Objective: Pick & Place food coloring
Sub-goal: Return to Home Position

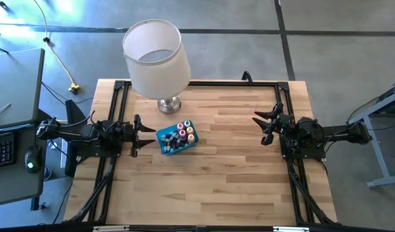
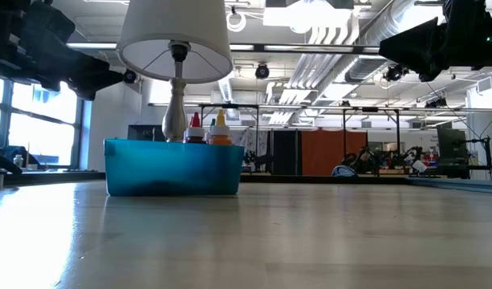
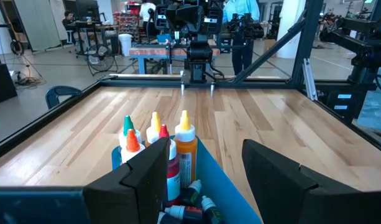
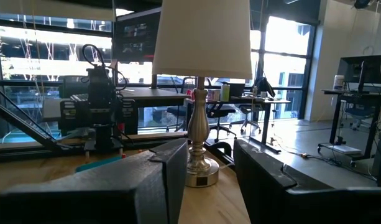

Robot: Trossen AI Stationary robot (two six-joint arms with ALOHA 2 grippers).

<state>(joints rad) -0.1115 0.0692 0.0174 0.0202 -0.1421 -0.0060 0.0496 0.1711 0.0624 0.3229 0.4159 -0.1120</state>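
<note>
The food coloring bottles stand and lie in a blue plastic tray near the table's middle; several upright ones with red, orange, yellow and green caps show in the left wrist view, darker ones lie at the tray's bottom. In the low view two caps rise above the tray wall. My left gripper is open just left of the tray, above the table. My right gripper is partly closed near the table's right edge, far from the tray.
A table lamp with a white shade and silver base stands at the far side, just behind the tray. A black frame runs along the table's edges. Bare wood lies on the near side and between tray and right gripper.
</note>
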